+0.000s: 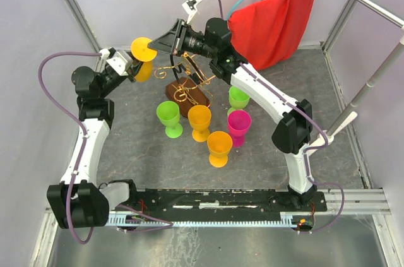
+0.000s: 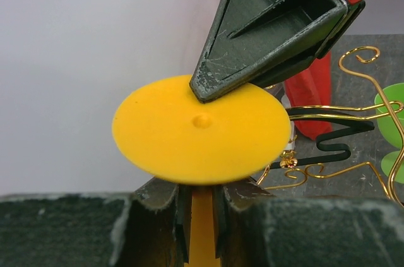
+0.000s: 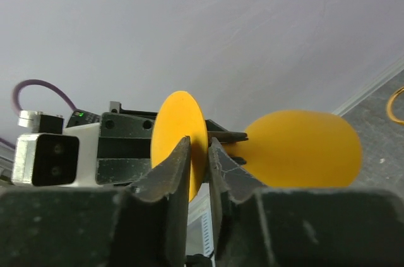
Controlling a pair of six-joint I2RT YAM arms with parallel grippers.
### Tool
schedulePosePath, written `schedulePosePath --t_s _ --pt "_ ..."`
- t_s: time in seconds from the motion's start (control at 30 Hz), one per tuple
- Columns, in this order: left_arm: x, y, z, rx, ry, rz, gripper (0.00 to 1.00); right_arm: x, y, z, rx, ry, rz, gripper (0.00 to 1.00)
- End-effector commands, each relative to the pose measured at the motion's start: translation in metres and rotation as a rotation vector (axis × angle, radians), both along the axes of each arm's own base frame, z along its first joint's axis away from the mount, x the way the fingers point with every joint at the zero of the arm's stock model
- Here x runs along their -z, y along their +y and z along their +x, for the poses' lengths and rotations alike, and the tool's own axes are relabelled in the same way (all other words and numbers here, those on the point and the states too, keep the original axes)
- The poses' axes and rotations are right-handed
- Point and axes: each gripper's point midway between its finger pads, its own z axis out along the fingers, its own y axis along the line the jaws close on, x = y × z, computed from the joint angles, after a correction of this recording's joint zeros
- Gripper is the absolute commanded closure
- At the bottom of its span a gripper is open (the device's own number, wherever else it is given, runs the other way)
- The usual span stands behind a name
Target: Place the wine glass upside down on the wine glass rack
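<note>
- My left gripper [image 2: 202, 199] is clamped narrow on the stem of the orange wine glass [image 2: 202, 131], foot up, aloft over the tabletop's far left, just beside the wine glass rack [image 1: 186, 87].
- My right gripper [image 3: 199, 153] pinches the foot's rim, nearly closed.
- This looks like a handover. Next, the left fingers must release, then I slide the stem into the rack.

Three are orange: the far orange glass [image 1: 144, 49] at eleven o'clock, the middle orange glass [image 1: 199, 120] at centre, and the near orange glass [image 1: 219, 147] at six. Two are green: the left green glass [image 1: 168, 118] and the right green glass [image 1: 238, 98]. One magenta glass [image 1: 239, 125] makes six. There is one wine glass rack [image 1: 203, 98] and one red cloth [image 1: 274, 21] at one o'clock. Two claws: left claw [image 1: 137, 65], right claw [image 1: 153, 44].
</note>
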Motion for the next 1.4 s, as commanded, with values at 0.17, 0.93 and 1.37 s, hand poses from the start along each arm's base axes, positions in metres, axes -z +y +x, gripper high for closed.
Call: schedulePosePath --t_s 0.17,0.93,1.37 --pt "-0.021 -0.002 -0.014 0.007 -0.081 -0.003 0.82 -0.038 -0.006 -0.009 -0.012 -0.079 0.084 0.99" --pt "-0.021 0.005 -0.013 -0.036 -0.123 -0.069 0.61 -0.056 -0.030 0.014 -0.020 0.095 0.244 0.99" --pt "-0.045 0.009 -0.018 -0.046 -0.227 -0.158 0.54 -0.051 -0.027 0.009 -0.075 0.156 0.246 0.99"
